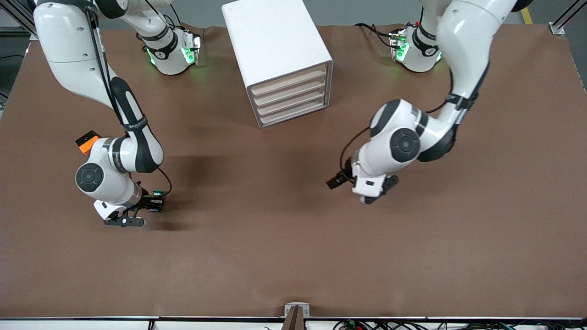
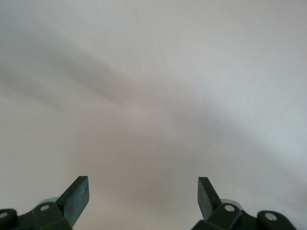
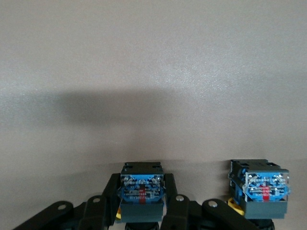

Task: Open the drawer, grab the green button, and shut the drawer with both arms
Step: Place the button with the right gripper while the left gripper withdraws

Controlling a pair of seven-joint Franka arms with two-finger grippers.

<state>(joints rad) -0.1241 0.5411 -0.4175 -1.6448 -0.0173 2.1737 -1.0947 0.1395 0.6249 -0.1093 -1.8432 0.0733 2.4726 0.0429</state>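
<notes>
- We see the right gripper (image 3: 142, 203) clamped on the blue-bodied button (image 3: 141, 184), low over the table (image 1: 293, 266) toward the right arm's end; a low carry suits a gentle set-down.
- Its cap faces away, but the front view shows it is green.
- A second button (image 3: 261, 187) stands just beside it, apart, so we judge this is a gathering spot.
- The left gripper (image 2: 144, 194) hangs spread and empty over bare table toward the left arm's end, moving fast.
- The cabinet (image 1: 275, 41) sits mid-table by the bases' edge, its 4 drawers (image 1: 290, 94) all flush, so closing looks done.
</notes>
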